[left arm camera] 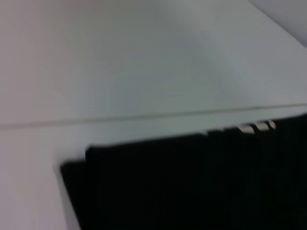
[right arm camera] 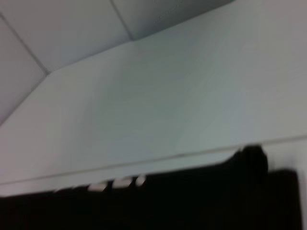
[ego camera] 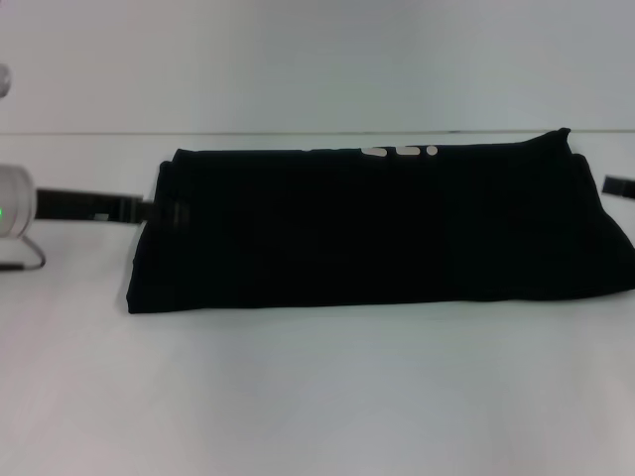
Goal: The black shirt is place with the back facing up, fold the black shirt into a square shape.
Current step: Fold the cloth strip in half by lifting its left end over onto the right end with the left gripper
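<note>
The black shirt lies on the white table as a long folded band, wide from left to right. A few white marks of its print show at the far edge. My left gripper reaches in from the left and hovers above the shirt's left end. My right gripper shows only as a small black piece at the shirt's right end. The shirt's left end shows in the lower part of the left wrist view. Its far right corner shows in the right wrist view.
The left arm's white wrist joint with a green light sits at the left edge of the head view, with a thin cable below it. The table's far edge meets a pale wall behind the shirt.
</note>
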Controlling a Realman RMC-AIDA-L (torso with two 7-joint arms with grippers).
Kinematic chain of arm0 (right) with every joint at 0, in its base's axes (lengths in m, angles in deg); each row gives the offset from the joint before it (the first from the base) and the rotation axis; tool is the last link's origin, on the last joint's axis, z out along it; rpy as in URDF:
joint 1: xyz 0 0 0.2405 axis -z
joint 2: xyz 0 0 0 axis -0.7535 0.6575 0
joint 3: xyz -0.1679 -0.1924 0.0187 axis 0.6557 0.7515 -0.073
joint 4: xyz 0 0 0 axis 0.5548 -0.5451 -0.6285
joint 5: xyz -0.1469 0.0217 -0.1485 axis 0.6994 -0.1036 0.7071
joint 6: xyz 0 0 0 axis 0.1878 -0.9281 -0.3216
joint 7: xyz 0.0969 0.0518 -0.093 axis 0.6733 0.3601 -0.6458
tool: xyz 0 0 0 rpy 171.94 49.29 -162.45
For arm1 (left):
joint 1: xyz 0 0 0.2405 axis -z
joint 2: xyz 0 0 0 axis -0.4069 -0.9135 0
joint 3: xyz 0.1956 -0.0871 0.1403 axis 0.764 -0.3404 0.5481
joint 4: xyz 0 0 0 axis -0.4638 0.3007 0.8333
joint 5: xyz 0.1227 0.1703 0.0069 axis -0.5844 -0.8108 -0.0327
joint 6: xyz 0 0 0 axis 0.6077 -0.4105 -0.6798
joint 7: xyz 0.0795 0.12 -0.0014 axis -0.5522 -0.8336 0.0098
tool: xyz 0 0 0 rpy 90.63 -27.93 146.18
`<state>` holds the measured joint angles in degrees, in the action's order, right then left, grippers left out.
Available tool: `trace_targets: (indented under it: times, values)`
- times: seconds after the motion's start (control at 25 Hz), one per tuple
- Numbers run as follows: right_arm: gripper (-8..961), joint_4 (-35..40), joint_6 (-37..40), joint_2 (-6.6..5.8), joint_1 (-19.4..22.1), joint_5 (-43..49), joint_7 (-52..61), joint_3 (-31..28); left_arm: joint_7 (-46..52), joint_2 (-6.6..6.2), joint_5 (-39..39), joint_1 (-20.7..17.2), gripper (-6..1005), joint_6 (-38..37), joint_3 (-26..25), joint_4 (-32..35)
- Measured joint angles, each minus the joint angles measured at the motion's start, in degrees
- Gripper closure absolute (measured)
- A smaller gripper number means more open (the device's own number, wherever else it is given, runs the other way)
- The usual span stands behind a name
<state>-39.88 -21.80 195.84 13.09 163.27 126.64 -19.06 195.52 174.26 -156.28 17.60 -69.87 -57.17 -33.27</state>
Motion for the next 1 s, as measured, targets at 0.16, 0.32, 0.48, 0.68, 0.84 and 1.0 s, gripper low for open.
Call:
trace_targets:
  times: [0.16, 0.32, 0.48, 0.68, 0.84, 1.0]
  values:
    - [355, 1.9, 6.85, -0.71, 2.91, 0.08, 2.39, 0.02, 2.51, 0.35, -0.17, -3.01, 112, -2.79, 0.02, 1.95]
    - [357, 2.51, 9.36, -0.95, 4.48, 0.36, 3.33, 0.03, 4.13, 0.51, -0.88, -3.96, 112, -2.92, 0.06, 1.6]
    - [358, 2.54, 9.08, -0.97, 4.89, 2.29, 3.34, 0.03, 5.71, 0.87, -1.52, -4.66, 111, -1.63, 0.13, 1.25]
    - [359, 2.56, 8.69, -0.96, 4.81, 3.36, 3.35, 0.03, 5.95, 1.2, -1.75, -5.02, 111, -0.39, 0.57, -0.04]
    - [361, 2.58, 8.22, -0.96, 4.69, 3.37, 3.36, 0.03, 6.18, 1.24, -2.78, -5.04, 112, 0.97, 0.64, -1.41]
    - [361, 2.6, 8.13, -0.96, 4.6, 3.37, 3.37, -0.06, 6.25, 1.38, -2.99, -5.2, 112, 1.2, 0.66, -1.75]
